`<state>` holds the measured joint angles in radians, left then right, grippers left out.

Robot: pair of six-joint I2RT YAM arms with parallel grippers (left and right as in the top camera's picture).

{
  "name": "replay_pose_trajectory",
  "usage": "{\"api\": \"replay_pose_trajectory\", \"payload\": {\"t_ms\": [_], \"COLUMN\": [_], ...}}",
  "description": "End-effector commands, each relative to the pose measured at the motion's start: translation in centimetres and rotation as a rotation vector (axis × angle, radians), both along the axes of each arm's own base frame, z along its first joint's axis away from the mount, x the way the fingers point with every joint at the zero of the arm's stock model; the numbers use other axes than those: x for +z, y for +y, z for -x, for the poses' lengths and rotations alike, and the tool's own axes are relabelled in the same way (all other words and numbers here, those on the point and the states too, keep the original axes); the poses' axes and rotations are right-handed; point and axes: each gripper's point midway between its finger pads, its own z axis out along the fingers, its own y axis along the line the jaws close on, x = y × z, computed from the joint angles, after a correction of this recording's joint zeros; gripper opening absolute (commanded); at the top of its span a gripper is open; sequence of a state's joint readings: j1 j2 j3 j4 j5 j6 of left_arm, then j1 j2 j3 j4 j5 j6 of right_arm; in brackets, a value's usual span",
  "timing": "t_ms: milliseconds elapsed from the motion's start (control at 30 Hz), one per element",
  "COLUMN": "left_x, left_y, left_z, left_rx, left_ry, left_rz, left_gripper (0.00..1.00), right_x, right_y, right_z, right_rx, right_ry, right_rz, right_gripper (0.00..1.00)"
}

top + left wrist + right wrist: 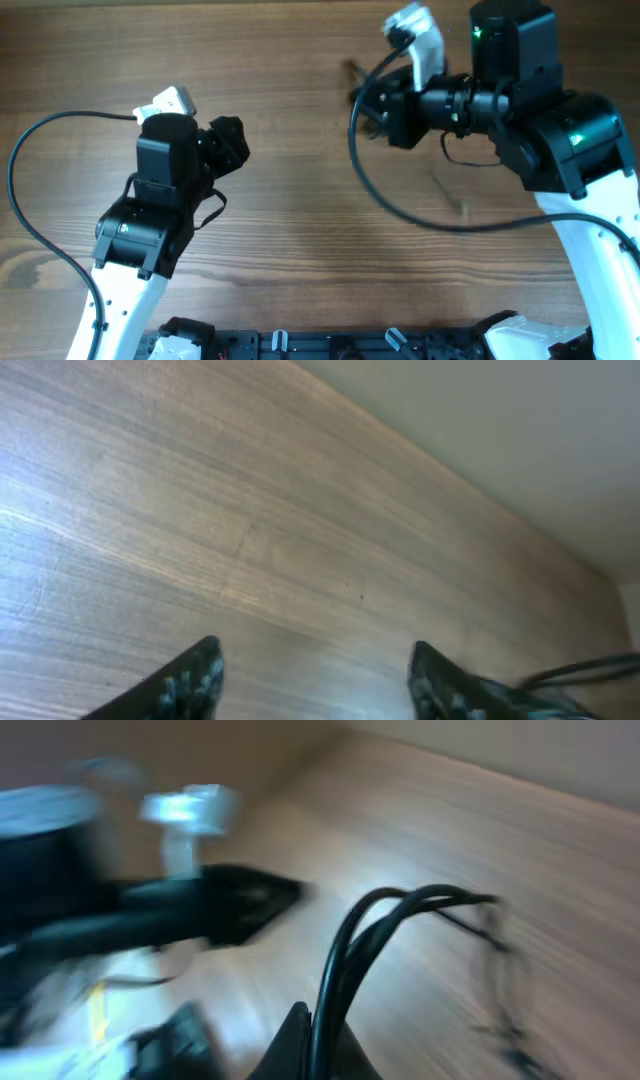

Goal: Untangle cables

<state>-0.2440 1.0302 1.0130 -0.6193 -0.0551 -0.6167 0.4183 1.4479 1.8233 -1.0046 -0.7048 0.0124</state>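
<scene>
Right end effector (368, 108) holds cables (345, 945) above table (300, 230), away from edges.

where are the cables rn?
Overhead view, right of centre toward the far side: the cables loop out of the right gripper, with blurred thin strands hanging toward the table.

I am looking at a big wooden table (270, 250). It is brown, and long dark lines of grain run across it from side to side. The top looks smooth and flat. Light falls on the table and makes a pale, shiny patch (35, 525) on the wood. Right behind the table's far edge there is a plain wall (500, 420). The wall is light grey. It meets the table in one straight line.
</scene>
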Motion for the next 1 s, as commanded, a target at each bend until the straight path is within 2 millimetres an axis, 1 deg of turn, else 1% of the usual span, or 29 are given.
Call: {"api": "replay_pose_trajectory", "payload": {"t_ms": [0, 33, 100, 133, 200, 233, 267, 333, 367, 400, 500, 533, 600, 633, 667, 733, 800, 833, 867, 900, 933, 967], "left_x": [0.1, 0.0, 0.0, 0.0, -0.1, -0.1, -0.1, -0.1, -0.1, -0.1, 0.3, 0.5, 1.4, 2.0, 2.3, 2.3, 2.2, 2.1, 2.1, 1.9, 1.8, 1.6], "left_y": [-0.1, -0.1, -0.1, -0.1, -0.1, -0.1, -0.1, -0.3, -0.6, -1.1, -3.4, -4.1, -5.9, -7.0, -7.4, -7.4, -7.4, -7.4, -7.5, -7.5, -7.5, -7.5], "left_z": [0.2, 0.3, 0.3, 0.3, 0.3, 0.3, 0.4, 0.4, 0.5, 0.6, 1.1, 1.3, 1.6, 1.8, 1.9, 1.9, 1.9, 1.9, 1.8, 1.8, 1.7, 1.6], "left_rx": [-0.009, -0.009, -0.009, -0.009, -0.009, -0.01, -0.012, -0.02, -0.034, -0.056, -0.167, -0.212, -0.341, -0.424, -0.453, -0.456, -0.456, -0.456, -0.455, -0.455, -0.455, -0.454], "left_ry": [0.006, 0.01, 0.014, 0.014, 0.016, 0.016, 0.017, 0.018, 0.02, 0.024, 0.031, 0.025, -0.011, -0.043, -0.057, -0.056, -0.054, -0.051, -0.049, -0.045, -0.041, -0.035], "left_rz": [0.002, 0.001, 0.001, 0.001, 0.0, 0.0, 0.002, 0.008, 0.018, 0.034, 0.114, 0.134, 0.154, 0.16, 0.158, 0.159, 0.159, 0.159, 0.159, 0.159, 0.159, 0.159], "left_gripper": [0.65, 0.69, 0.73, 0.74, 0.75, 0.75, 0.75, 0.81, 0.82, 0.85, 0.97, 0.98, 0.99, 0.99, 0.98, 0.98, 0.98, 0.99, 0.99, 0.99, 0.99, 0.99], "right_x": [3.6, 3.9, 3.9, 3.6, 2.8, 2.6, 2.6, 2.6, 2.6, 2.7, 3.3, 3.4, 3.2, 2.5, 1.5, -0.9, -4.3, -6.3, -8.0, -9.6, -10.9, -12.0], "right_y": [1.5, 1.6, 1.6, 1.4, 0.8, 0.7, 0.7, 0.7, 0.7, 0.7, 0.9, 1.1, 1.1, 0.8, 0.2, -1.3, -2.8, -3.3, -3.2, -2.7, -1.7, -0.1], "right_z": [3.9, 4.1, 3.7, 3.3, 1.7, 1.5, 1.4, 1.4, 1.4, 1.4, 1.5, 1.8, 1.8, 0.9, -0.3, -2.9, -5.3, -6.3, -6.8, -6.8, -6.5, -5.6], "right_rx": [0.255, 0.273, 0.254, 0.23, 0.115, 0.098, 0.098, 0.096, 0.095, 0.094, 0.115, 0.134, 0.145, 0.104, 0.04, -0.095, -0.215, -0.275, -0.297, -0.284, -0.233, -0.123], "right_ry": [-0.112, -0.12, -0.13, -0.131, -0.091, -0.09, -0.089, -0.085, -0.086, -0.09, -0.106, -0.104, -0.122, -0.132, -0.129, -0.113, -0.05, 0.019, 0.093, 0.16, 0.219, 0.264], "right_rz": [-0.134, -0.149, -0.14, -0.124, -0.078, -0.068, -0.069, -0.071, -0.072, -0.073, -0.094, -0.105, -0.094, -0.054, -0.003, 0.117, 0.242, 0.287, 0.306, 0.313, 0.306, 0.287], "right_gripper": [0.04, 0.04, 0.04, 0.04, 0.04, 0.04, 0.04, 0.04, 0.04, 0.04, 0.04, 0.04, 0.04, 0.04, 0.04, 0.04, 0.04, 0.04, 0.04, 0.04, 0.04, 0.04]}}
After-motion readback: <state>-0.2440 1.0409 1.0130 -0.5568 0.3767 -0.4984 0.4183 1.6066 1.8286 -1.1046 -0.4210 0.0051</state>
